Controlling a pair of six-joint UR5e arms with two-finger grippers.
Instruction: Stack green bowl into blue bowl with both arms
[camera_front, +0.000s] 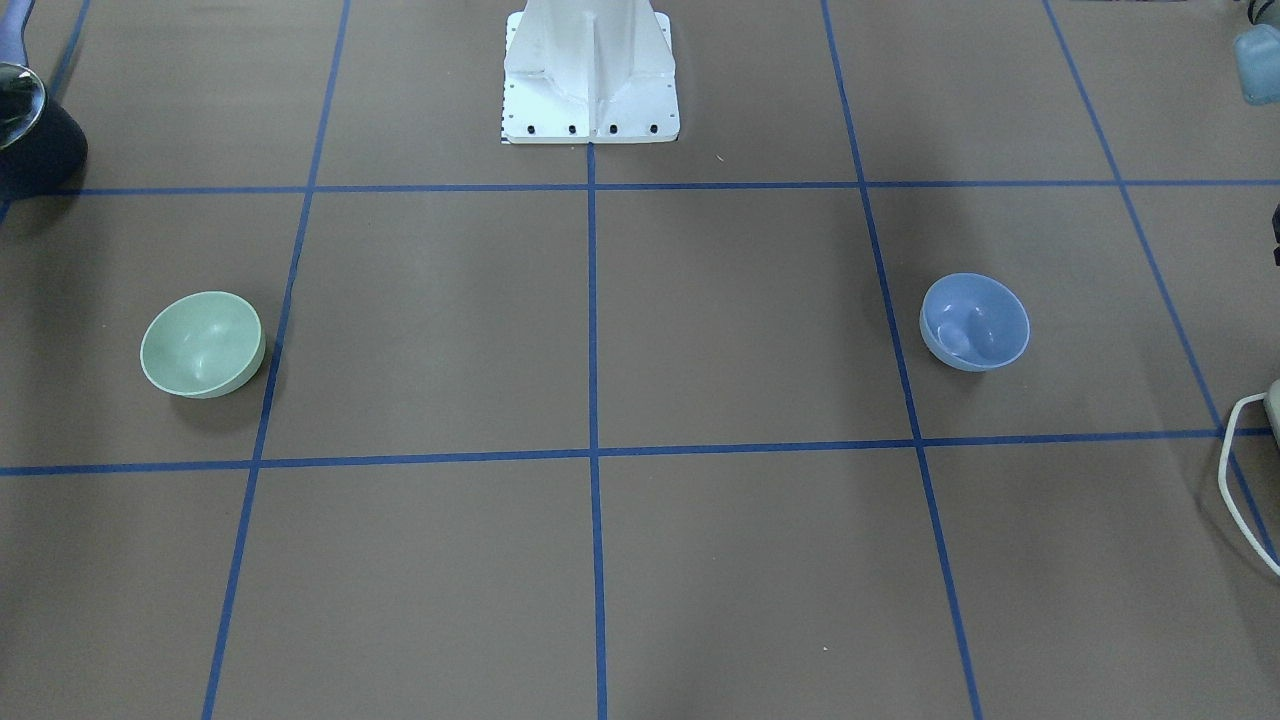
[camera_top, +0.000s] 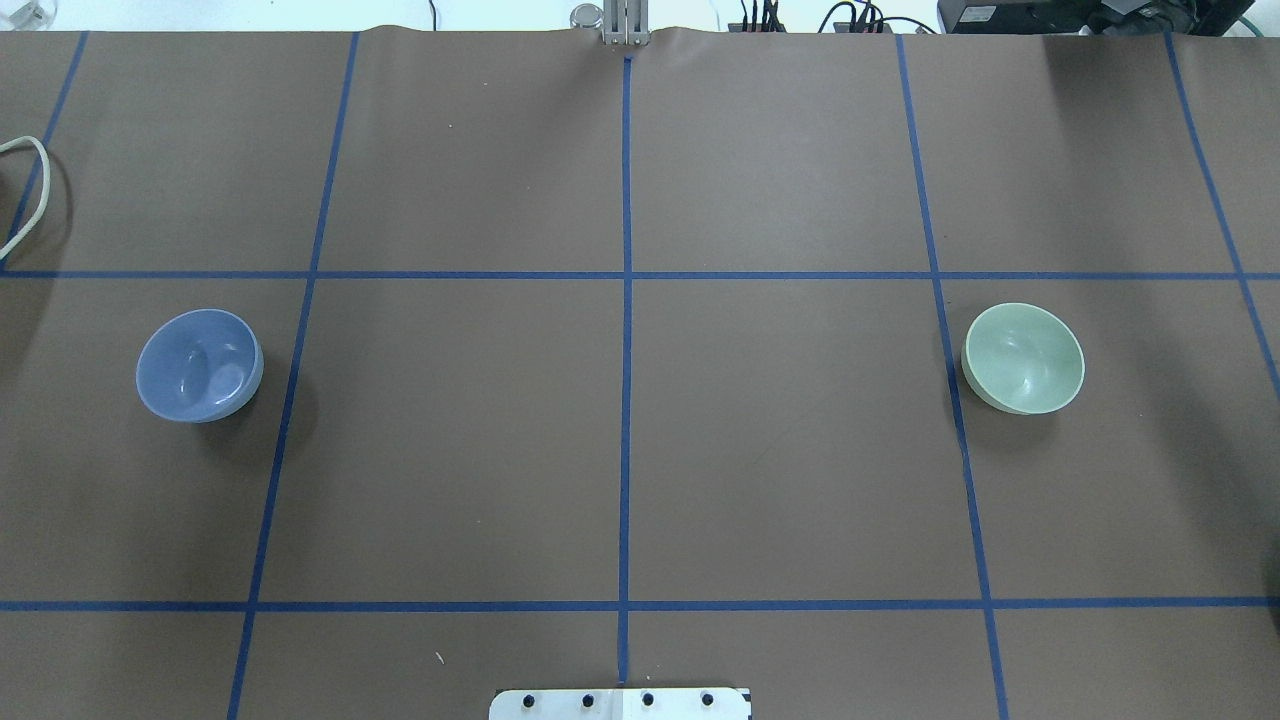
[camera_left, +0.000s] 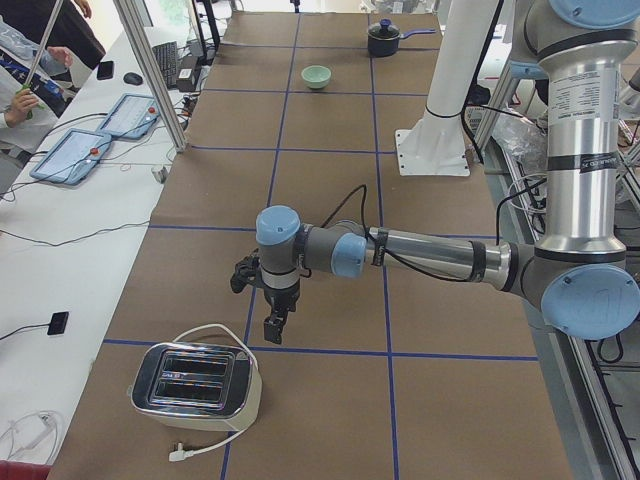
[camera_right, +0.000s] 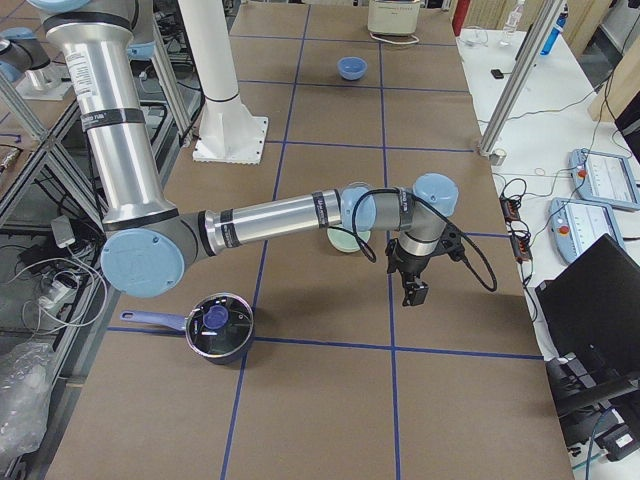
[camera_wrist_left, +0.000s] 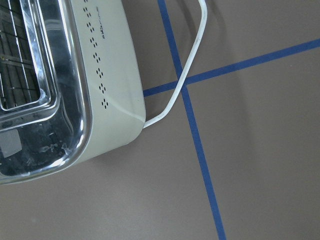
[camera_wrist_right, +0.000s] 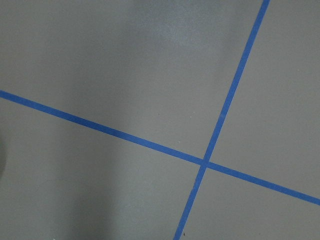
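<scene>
The green bowl (camera_front: 202, 344) stands upright and empty on the brown table, at the right in the overhead view (camera_top: 1024, 358). The blue bowl (camera_front: 975, 322) stands upright and empty far from it, at the left in the overhead view (camera_top: 199, 364). My left gripper (camera_left: 272, 328) shows only in the exterior left view, hanging over the table near a toaster; I cannot tell whether it is open or shut. My right gripper (camera_right: 412, 293) shows only in the exterior right view, just past the green bowl (camera_right: 345, 241), which the arm partly hides; I cannot tell its state.
A cream and chrome toaster (camera_left: 197, 385) with a white cord (camera_wrist_left: 192, 55) stands at the table's left end. A dark pot with a lid (camera_right: 218, 328) stands at the right end. The white pedestal (camera_front: 590, 75) is at the robot's side. Blue tape lines grid the table.
</scene>
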